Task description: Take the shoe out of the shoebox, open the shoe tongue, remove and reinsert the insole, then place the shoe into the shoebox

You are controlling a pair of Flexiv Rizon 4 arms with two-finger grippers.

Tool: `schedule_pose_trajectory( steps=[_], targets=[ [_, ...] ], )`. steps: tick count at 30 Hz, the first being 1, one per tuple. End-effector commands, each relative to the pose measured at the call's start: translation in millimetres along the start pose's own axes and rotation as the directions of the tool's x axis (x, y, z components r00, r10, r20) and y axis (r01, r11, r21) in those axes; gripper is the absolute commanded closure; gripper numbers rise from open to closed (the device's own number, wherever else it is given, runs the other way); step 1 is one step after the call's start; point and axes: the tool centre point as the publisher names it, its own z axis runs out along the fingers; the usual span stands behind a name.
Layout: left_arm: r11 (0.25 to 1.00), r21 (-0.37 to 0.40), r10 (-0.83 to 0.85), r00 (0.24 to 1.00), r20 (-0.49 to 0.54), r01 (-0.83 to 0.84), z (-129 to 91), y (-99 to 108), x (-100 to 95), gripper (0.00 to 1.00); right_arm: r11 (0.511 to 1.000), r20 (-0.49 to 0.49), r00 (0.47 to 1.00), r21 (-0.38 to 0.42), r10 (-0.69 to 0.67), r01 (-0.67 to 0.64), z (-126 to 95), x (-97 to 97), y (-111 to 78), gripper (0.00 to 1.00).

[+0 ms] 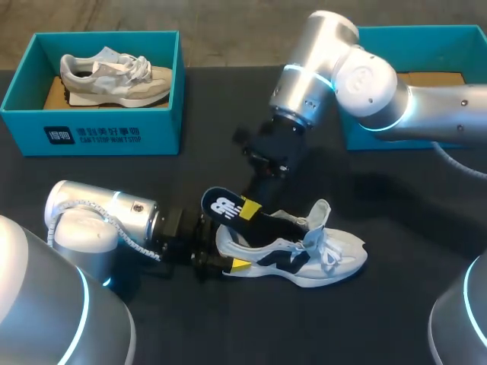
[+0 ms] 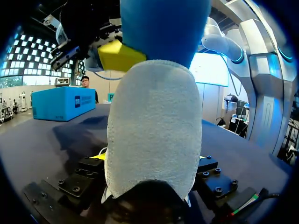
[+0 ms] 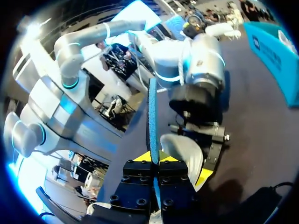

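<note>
In the left wrist view the heel of the shoe (image 2: 154, 130) fills the space ahead, covering nearly all of the yellow tips of the left claw (image 2: 150, 158). The insole (image 2: 163, 23) runs out of the picture. In the head view the right arm (image 1: 365, 84) hides part of the right-hand shoebox (image 1: 426, 47), which the edge also cuts. The insole's lower end is hidden inside the shoe.

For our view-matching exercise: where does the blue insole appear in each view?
Head view: insole angled up over the shoe's heel, mid-table.
Left wrist view: insole rising above the heel.
Right wrist view: insole edge-on between the fingers of the right gripper, beside the heel.
Shared landmark: the white heel.
</note>
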Motion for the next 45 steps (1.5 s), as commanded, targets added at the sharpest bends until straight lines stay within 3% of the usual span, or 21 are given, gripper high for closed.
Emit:
schedule_pose_trajectory(
  steps=[1, 11, 13, 25, 27, 32, 42, 45],
  targets=[
    [1.000, -0.001, 0.000, 1.000, 0.001, 0.000, 1, 5, -1.0, 1.00, 0.998, 0.010, 0.999, -0.027, -0.049, 0.049, -7, 7.3, 2.7, 1.00],
    [1.000, -0.001, 0.000, 1.000, 0.001, 0.000, 1, 5, -1.0, 1.00, 0.973, 0.048, 0.978, -0.107, -0.202, 0.206, -24, 12.7, 25.4, 1.00],
    [1.000, -0.001, 0.000, 1.000, 0.001, 0.000, 1, 5, -1.0, 1.00, 0.976, 0.107, 0.977, -0.092, -0.185, 0.195, -30, 19.1, 33.6, 1.00],
    [1.000, -0.001, 0.000, 1.000, 0.001, 0.000, 1, 5, -1.0, 1.00, 0.976, 0.107, 0.977, -0.092, -0.185, 0.195, -30, 19.1, 33.6, 1.00],
    [1.000, -0.001, 0.000, 1.000, 0.001, 0.000, 1, 5, -1.0, 1.00, 0.974, 0.118, 0.976, -0.116, -0.182, 0.195, -21, 19.3, 37.0, 1.00],
    [1.000, -0.001, 0.000, 1.000, 0.001, 0.000, 1, 5, -1.0, 1.00, 0.963, 0.185, 0.967, -0.170, -0.177, 0.208, -21, 39.1, 60.3, 1.00],
    [1.000, -0.001, 0.000, 1.000, 0.001, 0.000, 1, 5, -1.0, 1.00, 0.934, 0.321, 0.932, -0.252, -0.167, 0.254, -56, 81.7, 87.0, 1.00],
    [1.000, -0.001, 0.000, 1.000, 0.001, 0.000, 1, 5, -1.0, 1.00, 0.884, 0.368, 0.915, -0.354, -0.167, 0.304, -69, 95.6, 90.3, 1.00]
  ],
)
